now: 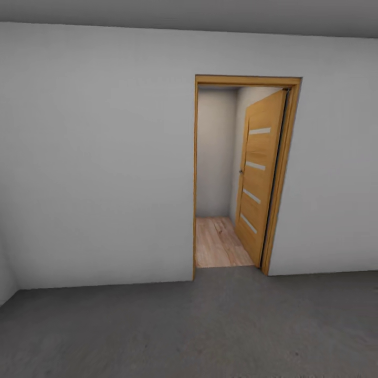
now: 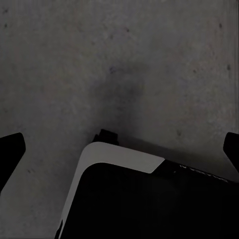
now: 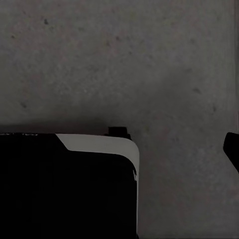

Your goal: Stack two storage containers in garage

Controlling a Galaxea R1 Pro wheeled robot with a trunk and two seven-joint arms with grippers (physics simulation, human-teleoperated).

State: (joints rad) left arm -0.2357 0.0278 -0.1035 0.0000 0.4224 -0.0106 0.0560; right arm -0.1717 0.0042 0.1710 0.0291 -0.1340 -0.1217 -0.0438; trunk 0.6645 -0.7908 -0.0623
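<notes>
The two storage containers are out of view. I am in the garage, facing a plain white wall (image 1: 94, 157) across the dark grey floor (image 1: 189, 325). In the left wrist view my left gripper (image 2: 119, 149) hangs open over that floor, with one dark fingertip (image 2: 10, 154) at each side and nothing between them. In the right wrist view my right gripper (image 3: 119, 149) also points down at the floor. One fingertip (image 3: 232, 149) shows at the picture's edge, the other is lost against my dark base (image 3: 64, 194), and it holds nothing.
A wood-framed doorway (image 1: 247, 81) opens in the wall ahead, slightly to the right. Its plank door (image 1: 260, 178) is swung inward and away from me. Light wood-plank flooring (image 1: 218, 241) lies beyond the threshold. My base (image 2: 149, 199) shows in both wrist views.
</notes>
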